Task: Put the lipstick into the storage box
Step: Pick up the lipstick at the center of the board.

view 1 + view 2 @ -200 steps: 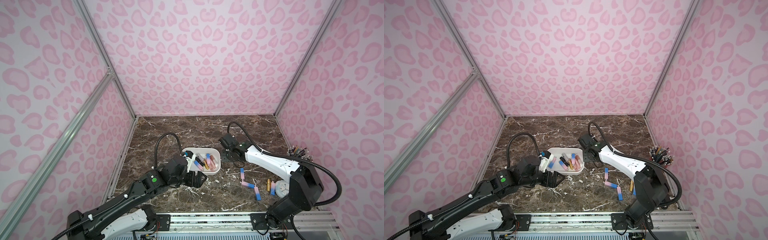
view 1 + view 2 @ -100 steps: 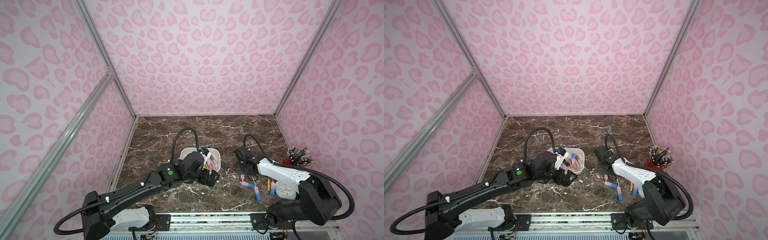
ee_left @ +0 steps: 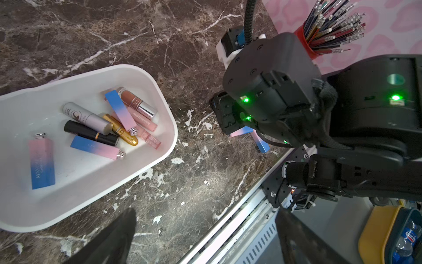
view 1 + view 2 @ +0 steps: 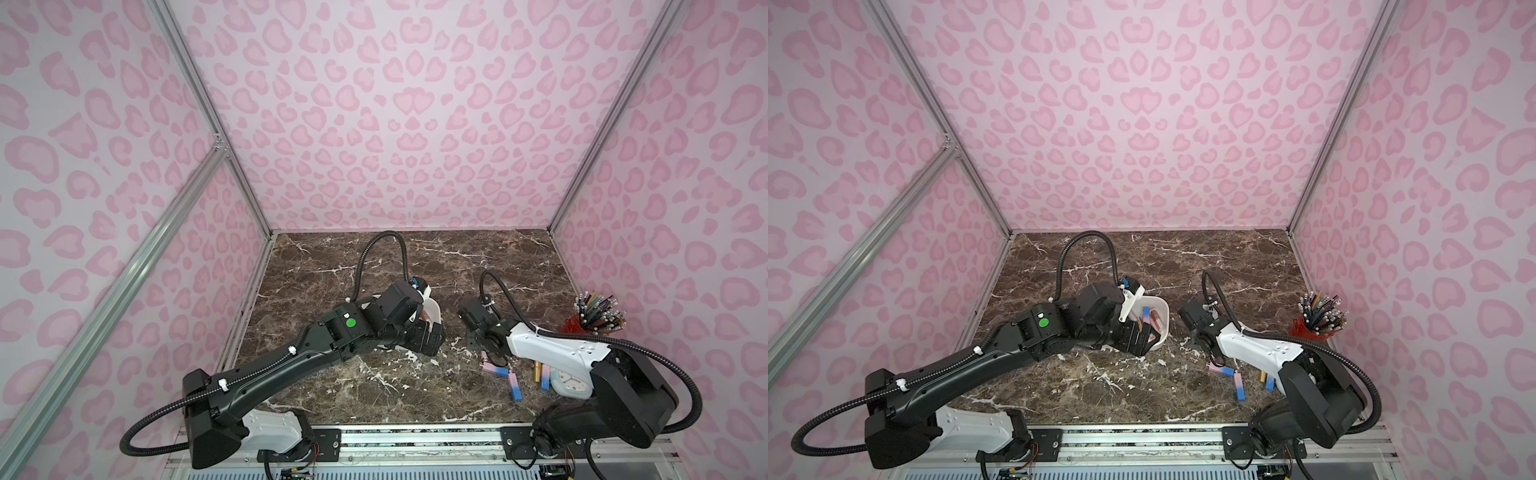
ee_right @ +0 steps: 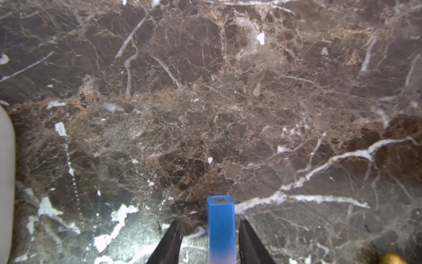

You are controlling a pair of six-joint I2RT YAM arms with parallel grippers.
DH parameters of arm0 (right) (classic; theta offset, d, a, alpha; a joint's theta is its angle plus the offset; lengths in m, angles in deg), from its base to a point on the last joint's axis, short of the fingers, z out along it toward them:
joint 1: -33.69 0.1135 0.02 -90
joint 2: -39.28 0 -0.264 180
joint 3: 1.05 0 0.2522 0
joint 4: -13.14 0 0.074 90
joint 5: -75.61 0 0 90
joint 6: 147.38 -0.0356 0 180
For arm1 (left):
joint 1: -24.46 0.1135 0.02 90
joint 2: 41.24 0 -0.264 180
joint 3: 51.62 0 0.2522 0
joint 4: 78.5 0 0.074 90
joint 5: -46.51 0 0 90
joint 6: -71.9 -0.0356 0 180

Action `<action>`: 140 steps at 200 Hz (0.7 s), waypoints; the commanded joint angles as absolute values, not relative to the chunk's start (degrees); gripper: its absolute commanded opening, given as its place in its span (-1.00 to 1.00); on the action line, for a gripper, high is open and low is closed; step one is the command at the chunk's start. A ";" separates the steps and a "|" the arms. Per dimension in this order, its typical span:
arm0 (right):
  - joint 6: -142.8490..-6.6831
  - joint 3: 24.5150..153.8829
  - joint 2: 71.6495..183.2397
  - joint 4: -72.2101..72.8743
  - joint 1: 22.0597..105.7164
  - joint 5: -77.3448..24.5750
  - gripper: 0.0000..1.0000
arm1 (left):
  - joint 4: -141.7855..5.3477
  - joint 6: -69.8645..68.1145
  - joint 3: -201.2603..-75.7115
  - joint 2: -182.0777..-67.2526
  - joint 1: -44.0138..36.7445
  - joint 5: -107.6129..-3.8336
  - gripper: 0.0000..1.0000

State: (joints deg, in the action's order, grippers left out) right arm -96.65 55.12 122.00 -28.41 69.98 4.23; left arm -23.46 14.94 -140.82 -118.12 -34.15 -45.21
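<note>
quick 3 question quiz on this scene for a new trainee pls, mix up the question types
1. True or false: the left hand is open and empty.
2. The pencils stand in: A) a glass jar B) the red cup C) a blue mug
3. Fill in: the right hand straddles a lipstick that is blue and ____.

Key: 1 true; 2 B; 3 pink

The dark brown marble table [image 4: 457,266] bears the white storage box [image 4: 1166,322], with loose pink-and-blue lipsticks [image 4: 494,369], a gold tube [image 4: 537,371] and a small pale clock [image 4: 567,380] right of that box, and a red cup of pencils [image 4: 575,326] farther right.
</note>
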 commanded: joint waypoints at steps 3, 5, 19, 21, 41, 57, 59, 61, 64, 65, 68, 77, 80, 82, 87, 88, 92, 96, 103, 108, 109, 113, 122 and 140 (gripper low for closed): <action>-96.24 54.70 122.40 -26.88 70.03 7.57 -0.10 | -21.66 16.13 -142.11 -119.92 -34.07 -46.29 0.96; -96.19 54.63 122.49 -26.78 70.00 7.50 -0.10 | -21.71 16.17 -143.41 -120.04 -34.07 -46.30 0.96; -95.90 54.67 122.78 -26.14 70.04 7.03 -0.10 | -21.97 16.70 -144.39 -120.61 -34.07 -46.21 0.96; -95.86 54.64 122.91 -26.01 70.02 6.88 -0.10 | -21.94 16.77 -144.53 -120.69 -34.07 -46.15 0.95; -95.54 54.60 123.80 -25.34 69.97 6.49 -0.09 | -21.94 17.02 -145.29 -121.11 -34.07 -46.02 0.95; -95.36 54.49 124.64 -25.21 69.63 6.18 -0.10 | -22.00 16.97 -145.30 -121.04 -34.07 -45.86 0.95; -95.42 54.47 124.65 -25.18 69.61 6.18 -0.10 | -22.08 17.02 -145.24 -120.95 -34.07 -45.82 0.96; -95.41 54.41 124.72 -25.15 69.61 6.18 -0.10 | -22.08 17.03 -145.15 -120.89 -34.07 -45.86 0.96; -95.36 54.37 124.75 -25.08 69.61 6.10 -0.10 | -22.12 17.06 -145.00 -120.88 -34.07 -45.87 0.96; -95.35 54.33 124.82 -25.06 69.62 6.10 -0.10 | -22.11 17.06 -144.96 -120.83 -34.07 -45.82 0.96; -95.41 54.23 124.83 -25.10 69.63 6.09 -0.10 | -22.19 17.06 -144.81 -120.70 -34.07 -45.74 0.96; -95.67 53.96 124.76 -25.11 69.62 6.09 -0.10 | -22.57 16.98 -144.12 -120.11 -34.07 -45.61 0.96; -95.69 53.78 124.78 -25.15 69.54 6.08 -0.09 | -22.69 16.97 -143.75 -119.88 -34.07 -45.60 0.96; -95.70 53.69 124.71 -25.19 69.50 6.09 -0.10 | -22.83 16.97 -143.51 -119.72 -34.07 -45.60 0.96; -95.77 53.53 124.55 -25.21 69.54 6.08 -0.10 | -23.35 16.97 -142.93 -119.19 -34.07 -45.60 0.95; -95.78 53.47 124.54 -25.22 69.50 6.09 -0.10 | -23.48 16.97 -142.87 -119.01 -34.07 -45.60 0.96; -95.91 53.33 124.41 -25.26 69.45 6.09 -0.10 | -23.96 16.97 -142.03 -118.54 -34.07 -45.63 0.96; -95.97 53.24 124.32 -25.31 69.42 5.96 -0.10 | -24.51 16.97 -140.64 -117.91 -34.07 -45.67 0.95; -96.16 52.98 124.20 -25.44 69.27 5.74 -0.10 | -25.38 16.90 -139.27 -116.95 -34.03 -45.64 0.95; -96.39 52.84 124.15 -25.57 69.20 5.74 -0.10 | -26.01 16.89 -138.26 -116.13 -34.07 -45.69 0.96; -96.44 52.77 124.12 -25.62 69.15 5.70 -0.10 | -26.13 16.89 -138.07 -115.99 -34.07 -45.69 0.96; -96.60 52.66 124.09 -25.63 69.12 5.67 -0.10 | -26.62 16.76 -137.35 -115.45 -34.03 -45.69 0.96; -96.88 52.32 124.20 -25.58 69.04 5.34 -0.11 | -27.40 16.58 -135.62 -114.07 -33.98 -45.69 0.95; -97.44 51.56 124.72 -25.02 68.50 3.80 -0.16 | -28.81 16.04 -132.42 -111.69 -33.81 -45.66 0.96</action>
